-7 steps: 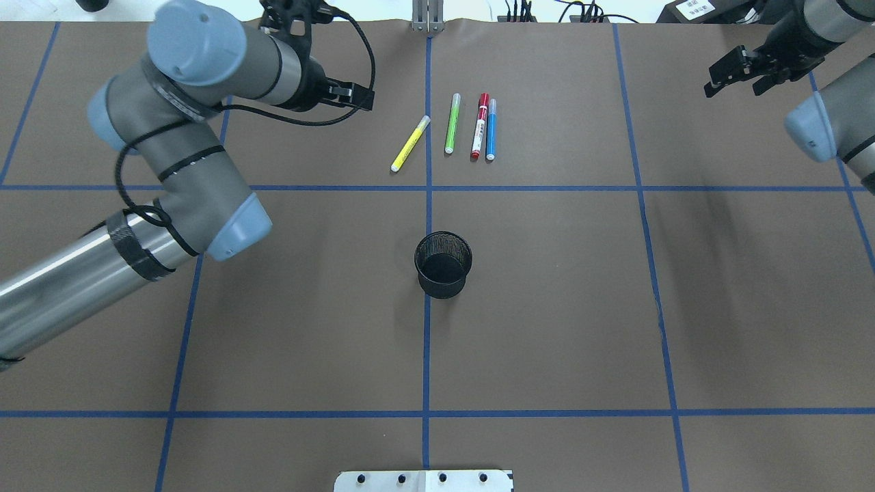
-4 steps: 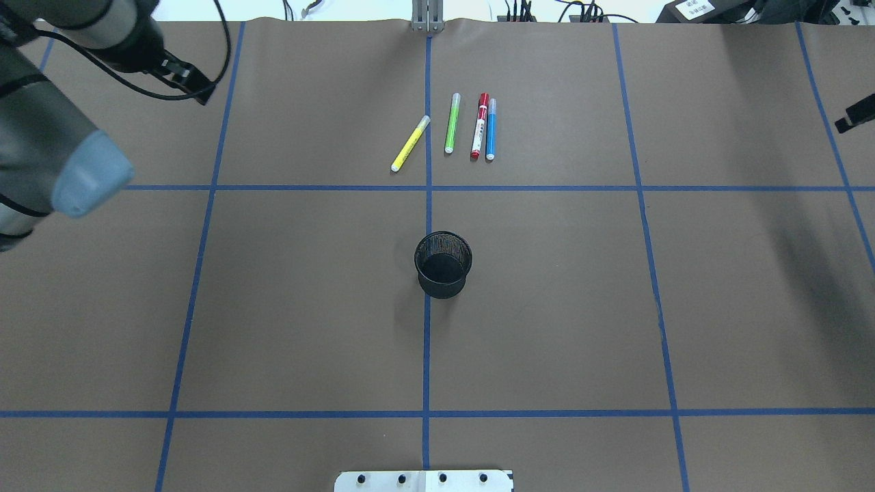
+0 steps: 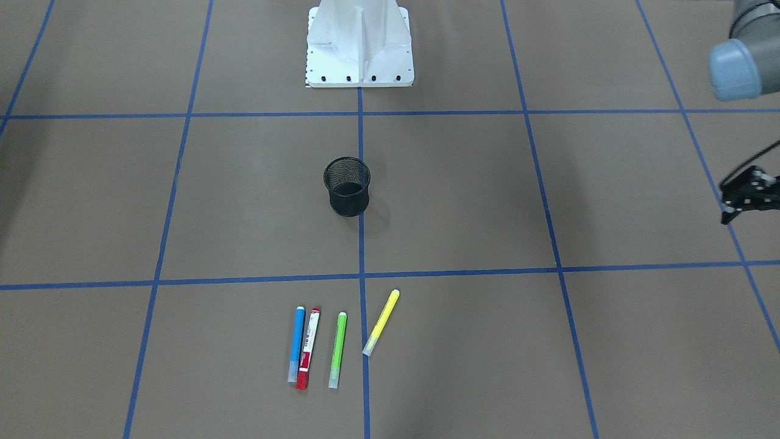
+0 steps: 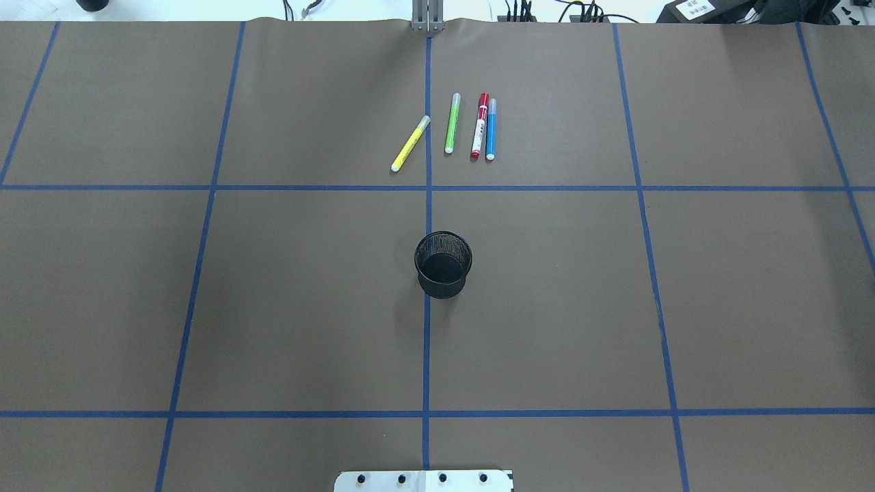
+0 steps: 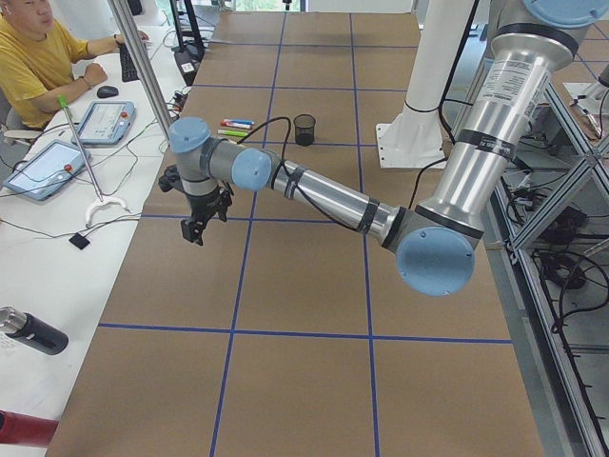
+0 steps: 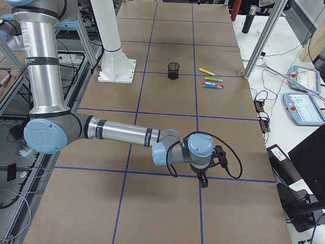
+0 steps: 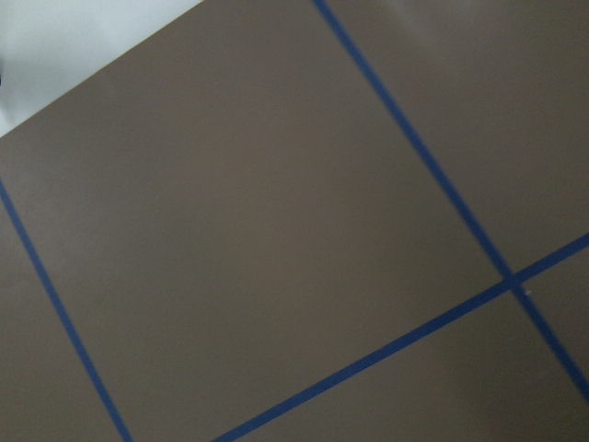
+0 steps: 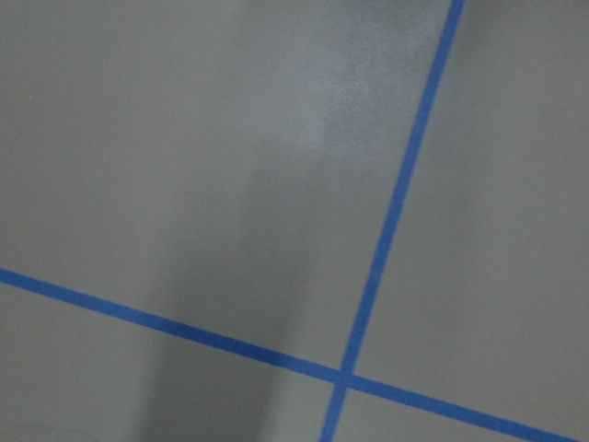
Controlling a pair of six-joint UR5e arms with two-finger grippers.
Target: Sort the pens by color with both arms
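Red pen (image 4: 479,126) & blue pen (image 4: 491,130) lie touching, so you could pinch both at once. Left gripper (image 5: 197,228) & right gripper (image 6: 204,180) are far off; neither is clenched.

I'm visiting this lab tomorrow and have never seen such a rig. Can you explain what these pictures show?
This is a robot with a left arm and a right arm on a white base. Each arm ends in a black two-finger tool. One camera looks down from behind the robot, one faces it, and two look along the table from its ends. Two more sit on the wrists and see mostly the brown table.

On the table lie a yellow pen, green pen, red-and-white pen and blue pen. A black mesh cup stands nearer the robot.

The left tool and right tool hang near the table's ends, and neither holds a pen.
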